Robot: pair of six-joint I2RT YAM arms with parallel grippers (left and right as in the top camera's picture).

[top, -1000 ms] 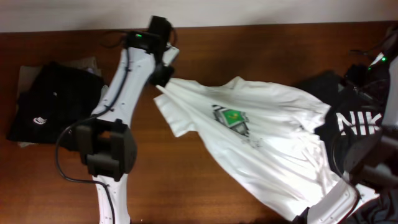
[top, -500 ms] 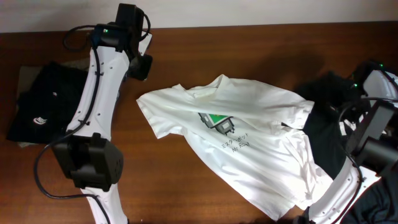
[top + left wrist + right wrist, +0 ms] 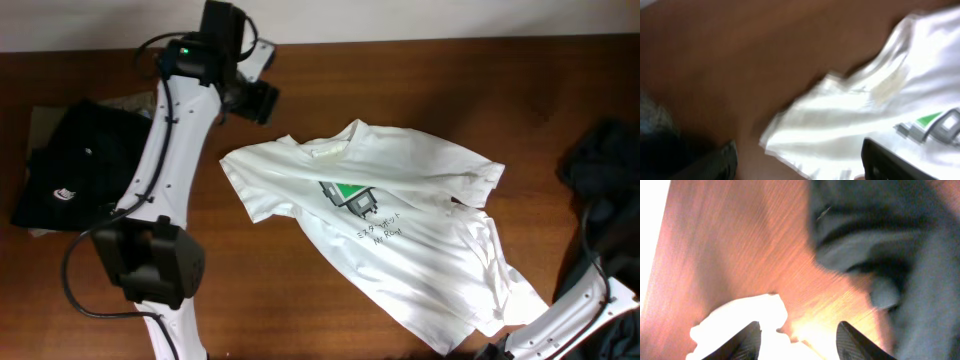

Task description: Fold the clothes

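Observation:
A white T-shirt (image 3: 400, 215) with a green print lies spread face up across the middle of the table, its lower right hem rumpled. My left gripper (image 3: 258, 101) hovers just beyond the shirt's left shoulder. In the left wrist view its fingers (image 3: 890, 161) stand wide apart above the shirt's sleeve (image 3: 840, 125), holding nothing. My right gripper (image 3: 800, 344) is open over bare wood, with a corner of the white shirt (image 3: 740, 320) below its left finger and a dark garment (image 3: 890, 240) to its right. In the overhead view only the right arm's lower link (image 3: 565, 318) shows.
A folded black garment (image 3: 85, 165) lies on grey cloth at the left edge. A heap of dark clothes (image 3: 605, 170) sits at the right edge. The wall runs along the table's far side.
Both grippers let go of the white shirt, which dropped flat onto the table. My left gripper swung back a little to the right. The right arm withdrew toward the right edge.

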